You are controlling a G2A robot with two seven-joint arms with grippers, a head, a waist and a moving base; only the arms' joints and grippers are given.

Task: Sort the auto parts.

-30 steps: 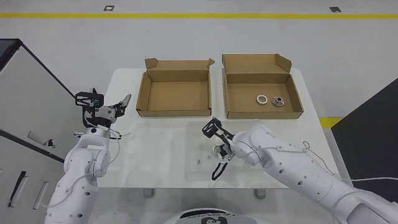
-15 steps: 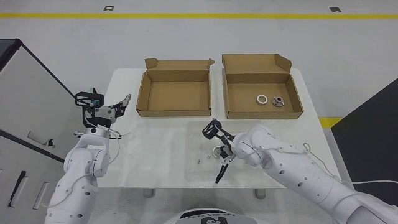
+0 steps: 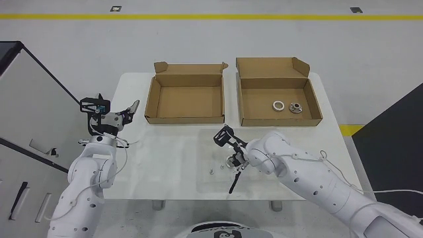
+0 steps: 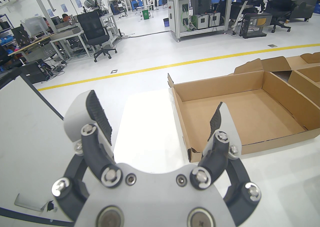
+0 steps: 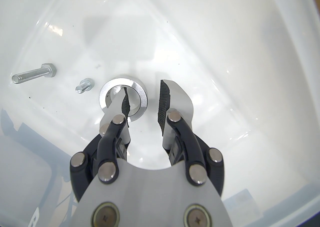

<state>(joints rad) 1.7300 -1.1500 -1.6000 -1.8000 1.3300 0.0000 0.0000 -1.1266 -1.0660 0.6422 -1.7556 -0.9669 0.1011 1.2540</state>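
A silver metal ring (image 5: 141, 99) lies in a clear plastic tray (image 5: 225, 45) near the table's front edge. My right gripper (image 5: 144, 87) is open and down over it, one finger inside the ring's hole and the other outside its wall. A long bolt (image 5: 33, 74) and a short bolt (image 5: 85, 85) lie beside the ring. In the top view the right gripper (image 3: 232, 160) sits over the tray (image 3: 211, 184). My left gripper (image 4: 155, 101) is open and empty, raised at the table's left side (image 3: 129, 110).
Two open cardboard boxes stand at the back of the table. The left box (image 3: 185, 102) is empty. The right box (image 3: 277, 82) holds a pale ring (image 3: 279, 105) and a darker round part (image 3: 295, 108). White tabletop (image 3: 165, 152) lies between the arms.
My right gripper has shifted slightly over the tray toward the ring. The left arm has kept still.
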